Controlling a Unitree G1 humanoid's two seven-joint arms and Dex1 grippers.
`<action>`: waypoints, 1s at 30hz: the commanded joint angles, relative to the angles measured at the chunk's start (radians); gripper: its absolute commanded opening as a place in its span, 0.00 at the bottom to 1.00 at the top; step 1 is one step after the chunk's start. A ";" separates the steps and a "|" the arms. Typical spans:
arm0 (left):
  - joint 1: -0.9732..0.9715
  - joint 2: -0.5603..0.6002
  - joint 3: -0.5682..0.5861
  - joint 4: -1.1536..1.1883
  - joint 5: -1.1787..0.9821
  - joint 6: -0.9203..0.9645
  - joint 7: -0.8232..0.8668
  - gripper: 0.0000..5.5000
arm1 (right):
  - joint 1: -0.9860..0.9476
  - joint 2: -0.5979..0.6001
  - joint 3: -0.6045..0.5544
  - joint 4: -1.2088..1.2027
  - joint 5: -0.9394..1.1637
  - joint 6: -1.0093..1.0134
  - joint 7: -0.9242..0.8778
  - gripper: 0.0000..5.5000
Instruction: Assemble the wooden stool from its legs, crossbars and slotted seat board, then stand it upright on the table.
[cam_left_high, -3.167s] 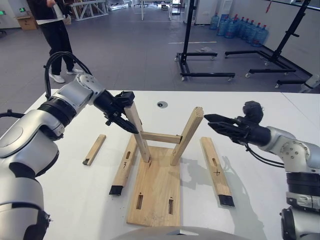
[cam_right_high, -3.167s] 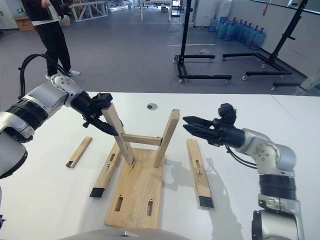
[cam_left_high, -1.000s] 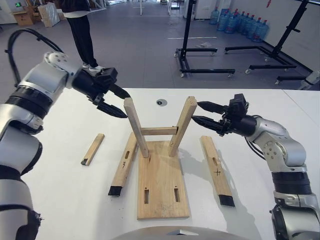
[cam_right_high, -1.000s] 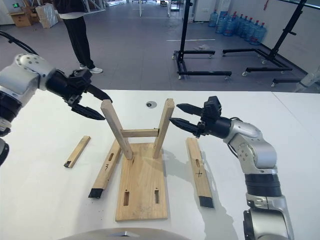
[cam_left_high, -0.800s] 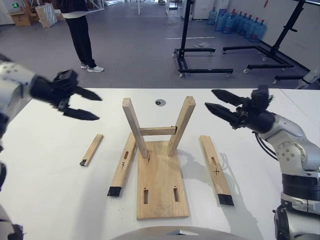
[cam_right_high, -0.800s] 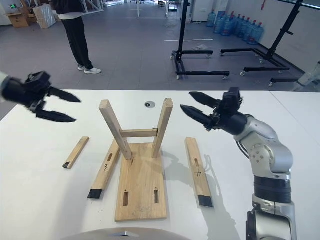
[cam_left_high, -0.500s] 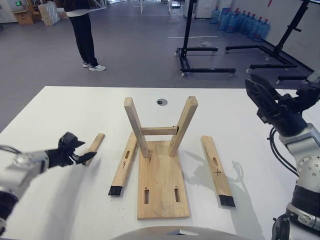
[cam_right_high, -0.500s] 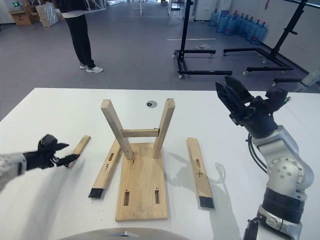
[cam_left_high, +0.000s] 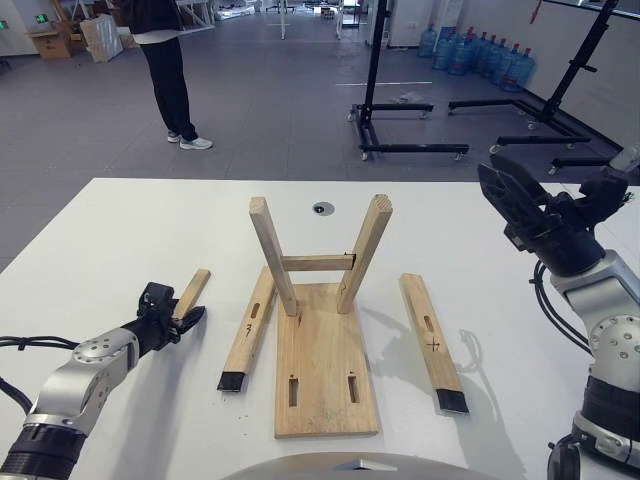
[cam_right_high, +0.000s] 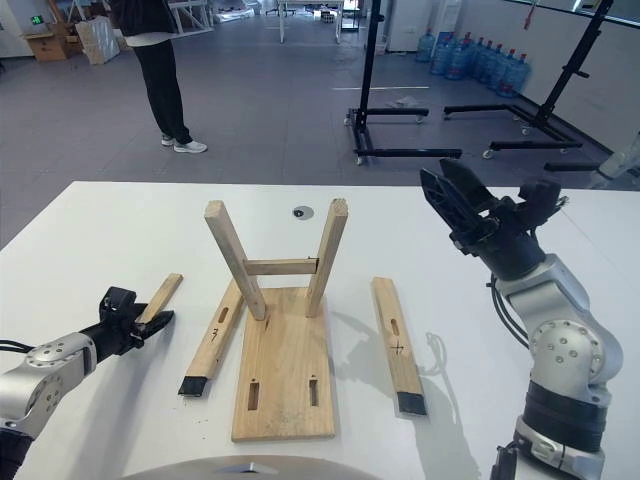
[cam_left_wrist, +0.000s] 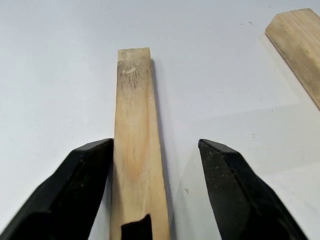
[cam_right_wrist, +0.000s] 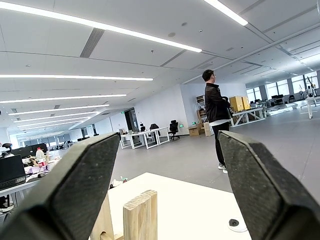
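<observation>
The slotted seat board (cam_left_high: 325, 380) lies flat on the white surface (cam_left_high: 120, 230), two legs (cam_left_high: 272, 255) joined by a crossbar (cam_left_high: 318, 263) standing on its far end. Loose legs (cam_left_high: 250, 330) lie at its 9 and 3 o'clock. Farther out at 9, the left jaws, closing, straddle a short crossbar (cam_left_wrist: 135, 130), hiding its near end; the right jaws hang spread in the air at 2 o'clock

table (cam_left_high: 100, 230) white | seat board (cam_left_high: 322, 370) pale wood | loose leg (cam_left_high: 432, 342) black-tipped, maybe rubber | left hand (cam_left_wrist: 155, 145) black
</observation>
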 joint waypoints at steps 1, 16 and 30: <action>0.063 -0.054 -0.025 0.100 0.054 0.060 -0.024 0.44 | -0.014 -0.016 0.013 0.001 -0.002 0.002 0.006 0.66; -0.112 -0.171 0.171 0.139 0.170 -0.319 0.037 0.23 | -0.056 -0.019 0.021 0.034 0.086 0.030 0.047 0.66; -0.281 -0.229 -0.111 -0.446 0.365 -0.644 -0.104 0.23 | -0.039 0.235 0.336 -0.104 0.150 0.078 -0.142 0.66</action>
